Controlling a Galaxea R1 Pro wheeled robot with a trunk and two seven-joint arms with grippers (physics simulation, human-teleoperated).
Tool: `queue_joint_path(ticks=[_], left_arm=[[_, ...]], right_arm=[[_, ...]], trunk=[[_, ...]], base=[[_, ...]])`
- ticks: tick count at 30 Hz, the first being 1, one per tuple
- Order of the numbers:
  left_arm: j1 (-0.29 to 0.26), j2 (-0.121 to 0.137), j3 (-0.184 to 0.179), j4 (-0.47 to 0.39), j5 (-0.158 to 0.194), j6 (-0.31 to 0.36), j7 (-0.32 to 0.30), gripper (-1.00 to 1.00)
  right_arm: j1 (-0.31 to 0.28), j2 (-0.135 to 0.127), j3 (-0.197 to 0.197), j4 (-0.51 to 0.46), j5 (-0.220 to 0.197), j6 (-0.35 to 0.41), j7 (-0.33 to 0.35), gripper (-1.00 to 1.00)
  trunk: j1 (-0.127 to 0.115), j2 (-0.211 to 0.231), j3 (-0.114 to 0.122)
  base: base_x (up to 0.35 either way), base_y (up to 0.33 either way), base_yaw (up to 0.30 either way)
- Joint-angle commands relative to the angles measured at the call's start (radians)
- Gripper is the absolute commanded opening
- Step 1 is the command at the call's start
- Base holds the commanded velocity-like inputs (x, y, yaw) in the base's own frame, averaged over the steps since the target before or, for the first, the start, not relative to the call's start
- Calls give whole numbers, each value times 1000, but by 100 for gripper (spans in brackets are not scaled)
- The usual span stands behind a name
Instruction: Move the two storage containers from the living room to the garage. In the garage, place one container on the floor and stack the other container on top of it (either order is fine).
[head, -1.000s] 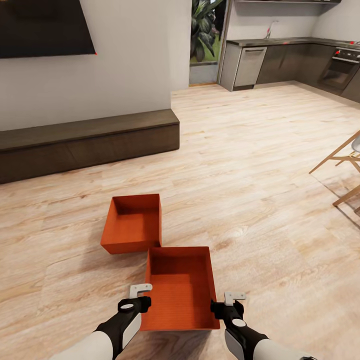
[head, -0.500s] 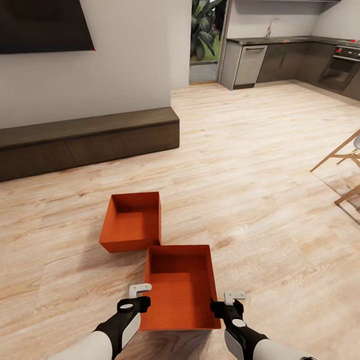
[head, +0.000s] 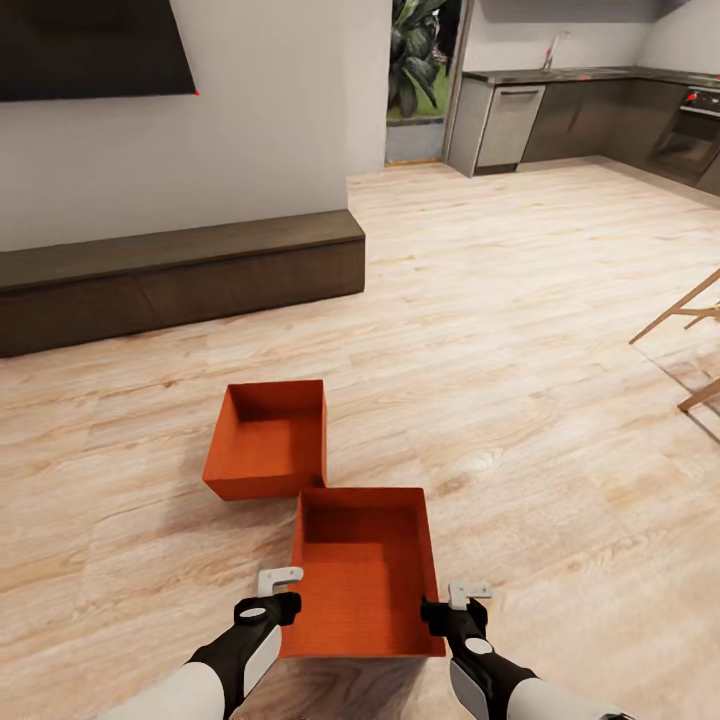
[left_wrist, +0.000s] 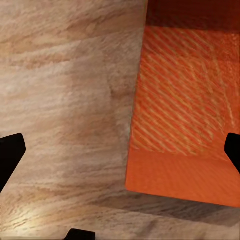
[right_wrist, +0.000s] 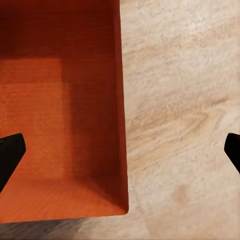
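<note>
Nearest, left gripper at the near left corner of the closer storage container, jaws spread wide, one dark fingertip over the wood-plank floor and the other at the bin's side, clasping nothing. Right gripper at the near right corner of the same bin, likewise spread wide, one fingertip over the orange interior and the other over bare planks, straddling the right wall without closing on it.

Closer orange-red bin resting flat on the planks, open top upward, squarely between both grippers. Just beyond, the second storage container, set to the left, its near right corner touching or almost touching the far left corner of the first; cannot tell which.

Farther back, long low dark-brown cabinet along the white wall, black TV screen above. At right, pale wooden chair legs. Farthest, kitchen counter with grey fronts, and a leafy plant in the doorway.
</note>
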Motion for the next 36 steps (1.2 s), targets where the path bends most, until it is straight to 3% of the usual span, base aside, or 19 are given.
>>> queue_joint_path(ticks=[1, 14, 24, 36], left_arm=[[0, 0, -9, -2, 10, 4, 6, 100], [0, 1, -9, -2, 10, 5, 6, 100], [0, 0, -8, -2, 10, 4, 7, 100], [0, 1, -8, -2, 10, 5, 8, 100]], right_arm=[[0, 0, 9, 1, -8, -3, -2, 100], [-1, -1, 7, 1, -8, -4, 25, 100], [0, 1, 6, 2, -16, -4, 27, 100], [-1, 1, 7, 2, -16, -3, 27, 100]], trunk=[[0, 0, -2], [0, 0, -12], [0, 0, -12], [0, 0, -12]], base=[[0, 0, 116], [0, 0, 66], [0, 0, -161], [0, 0, -14]])
